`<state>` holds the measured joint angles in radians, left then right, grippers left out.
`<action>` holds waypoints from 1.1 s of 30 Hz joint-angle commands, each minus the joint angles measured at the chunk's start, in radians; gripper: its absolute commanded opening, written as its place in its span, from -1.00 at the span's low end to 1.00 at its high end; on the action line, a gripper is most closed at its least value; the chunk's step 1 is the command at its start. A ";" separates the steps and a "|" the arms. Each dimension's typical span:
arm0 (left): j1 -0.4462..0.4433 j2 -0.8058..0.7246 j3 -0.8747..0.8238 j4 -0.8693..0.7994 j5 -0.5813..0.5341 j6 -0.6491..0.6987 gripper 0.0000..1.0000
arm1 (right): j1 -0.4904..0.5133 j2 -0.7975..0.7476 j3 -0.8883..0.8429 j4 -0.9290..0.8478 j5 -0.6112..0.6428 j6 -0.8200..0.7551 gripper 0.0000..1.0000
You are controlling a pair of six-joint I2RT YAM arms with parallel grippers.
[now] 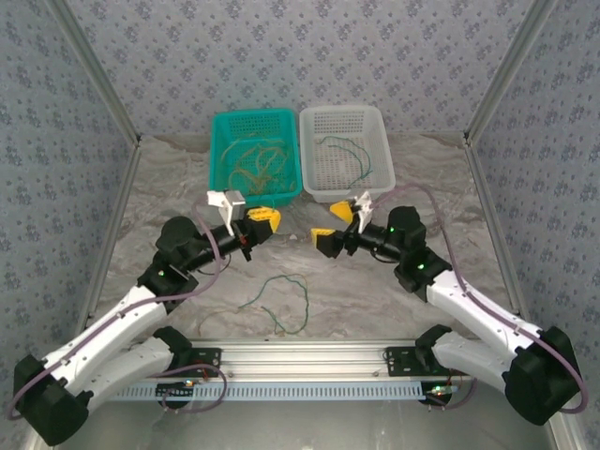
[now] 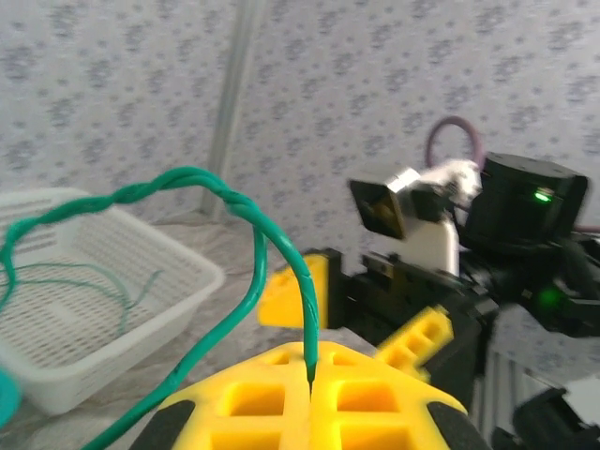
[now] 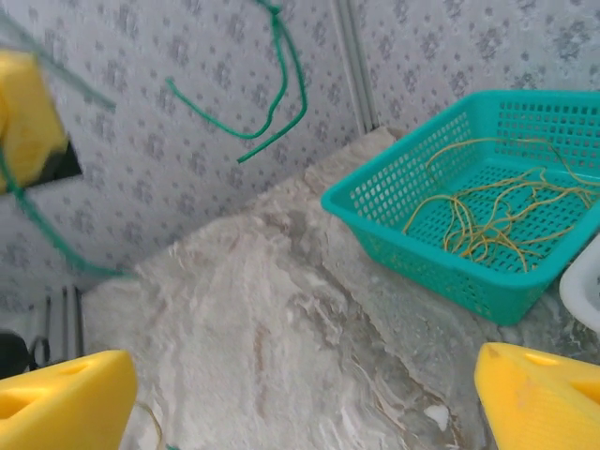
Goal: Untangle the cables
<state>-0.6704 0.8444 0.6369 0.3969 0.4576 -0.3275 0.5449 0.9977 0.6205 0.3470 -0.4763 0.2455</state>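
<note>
My left gripper (image 2: 309, 377) is shut on the end of a dark green cable (image 2: 246, 211), which rises from the jaws, arches over and runs down to the left. It sits in front of the teal basket (image 1: 225, 127) in the top view, where the left gripper (image 1: 262, 220) faces the right one. The teal basket (image 3: 403, 202) holds several tangled yellowish cables (image 3: 487, 220). My right gripper (image 3: 305, 394) is open over bare table with nothing between its fingers (image 3: 539, 394). A green cable (image 3: 277, 89) dangles in front of it. Another thin green cable (image 1: 349, 155) lies in the white basket (image 1: 370, 117).
A green cable (image 1: 281, 300) shows over the near middle of the marble table (image 1: 375, 281); I cannot tell whether it is the held one. The two baskets stand side by side at the back. Patterned walls close in three sides. A metal rail (image 1: 300, 352) runs along the near edge.
</note>
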 commanded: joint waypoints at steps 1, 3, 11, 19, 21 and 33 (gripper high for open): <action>-0.038 -0.002 -0.019 0.069 0.066 0.086 -1.00 | -0.121 0.027 0.077 -0.032 -0.050 0.261 0.97; -0.084 -0.017 -0.031 0.028 -0.014 0.172 -1.00 | -0.209 0.086 0.151 -0.106 -0.099 0.432 0.95; -0.133 0.018 -0.074 0.068 -0.099 0.286 -1.00 | -0.173 0.277 0.311 -0.180 -0.199 0.755 0.96; -0.147 0.091 -0.059 0.063 -0.103 0.315 -1.00 | -0.070 0.386 0.368 -0.080 -0.227 0.885 0.97; -0.152 0.099 -0.057 0.062 -0.103 0.320 -1.00 | -0.051 0.401 0.376 -0.073 -0.218 0.898 0.96; -0.155 0.119 -0.103 0.082 -0.163 0.312 -1.00 | -0.029 0.394 0.432 -0.116 -0.197 0.835 -0.91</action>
<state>-0.8204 0.9596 0.5488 0.4305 0.3202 -0.0261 0.5198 1.4235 1.0138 0.2760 -0.6918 1.1351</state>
